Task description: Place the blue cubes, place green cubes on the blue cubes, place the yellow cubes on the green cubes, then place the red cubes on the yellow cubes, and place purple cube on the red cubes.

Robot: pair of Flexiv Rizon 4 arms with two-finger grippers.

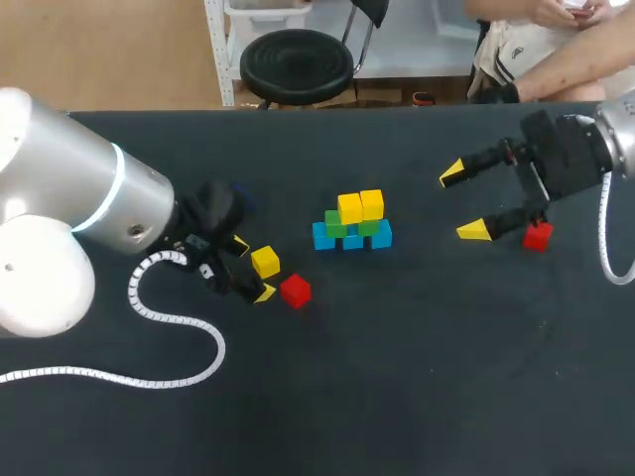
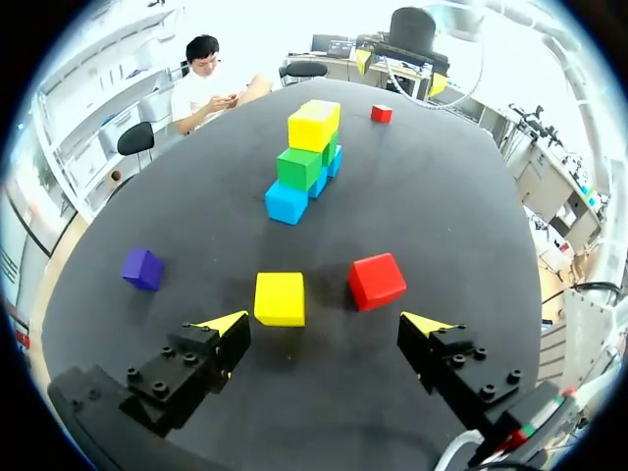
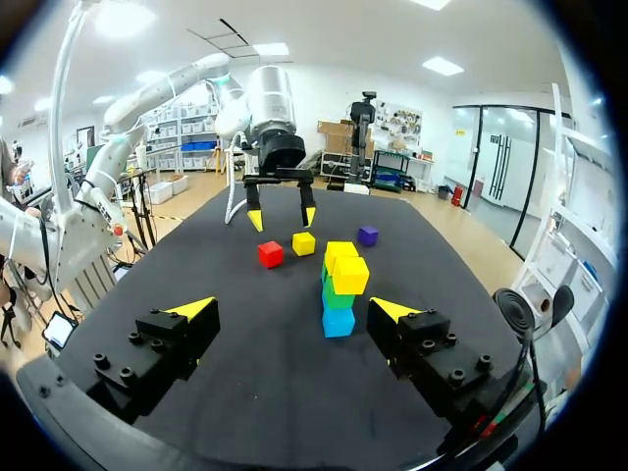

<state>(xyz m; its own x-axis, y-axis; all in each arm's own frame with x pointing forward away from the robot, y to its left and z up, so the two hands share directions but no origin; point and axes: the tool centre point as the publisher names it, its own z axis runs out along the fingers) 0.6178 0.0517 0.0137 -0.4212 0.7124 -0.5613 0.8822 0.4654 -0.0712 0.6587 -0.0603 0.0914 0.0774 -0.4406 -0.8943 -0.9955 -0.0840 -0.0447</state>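
Note:
At the table's middle stands a stack (image 1: 352, 223): a row of blue cubes (image 1: 381, 236), green cubes (image 1: 335, 224) on them, and two yellow cubes (image 1: 360, 206) on top. A loose yellow cube (image 1: 265, 262) and a red cube (image 1: 295, 290) lie to its left. My left gripper (image 1: 253, 269) is open just short of them; the yellow cube (image 2: 280, 297) lies ahead of its fingertips, the red cube (image 2: 377, 281) beside it. The purple cube (image 2: 143, 268) sits off to one side. My right gripper (image 1: 463, 202) hangs open to the stack's right, a second red cube (image 1: 537, 236) beside its wrist.
The left arm's white coiled cable (image 1: 169, 327) trails over the table's front left. Bare black tabletop (image 1: 417, 377) stretches across the front and right. In the right wrist view the stack (image 3: 340, 285) stands ahead of the right gripper (image 3: 292, 310), with the left gripper (image 3: 280, 211) beyond.

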